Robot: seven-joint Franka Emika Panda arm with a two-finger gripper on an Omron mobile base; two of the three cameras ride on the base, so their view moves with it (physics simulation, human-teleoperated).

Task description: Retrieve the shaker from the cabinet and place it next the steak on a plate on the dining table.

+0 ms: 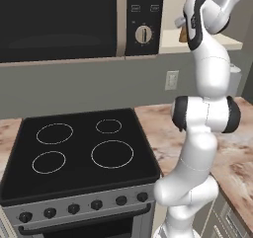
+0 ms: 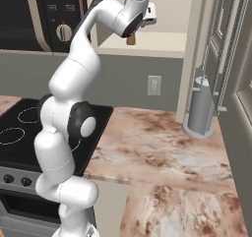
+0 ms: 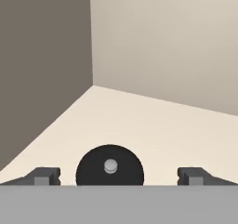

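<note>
I've got the claw (image 3: 118,175) wide open, fingertips straddling the shaker (image 3: 110,166) so its dark cap sits centred between them, ready to close. Shaker stands on the cabinet (image 3: 153,125) shelf, back corner at 11 o'clock, leaving clearance both sides.

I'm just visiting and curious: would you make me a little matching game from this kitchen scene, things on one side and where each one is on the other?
Things:
1. shaker
2. grey cylinder
3. stove
4. wall outlet

Places:
A. on the marble counter, in the corner
B. on the grey wall above the counter
C. on the cabinet shelf, between the open fingertips
D. below the microwave

Pairs: 1-C, 2-A, 3-D, 4-B
</note>
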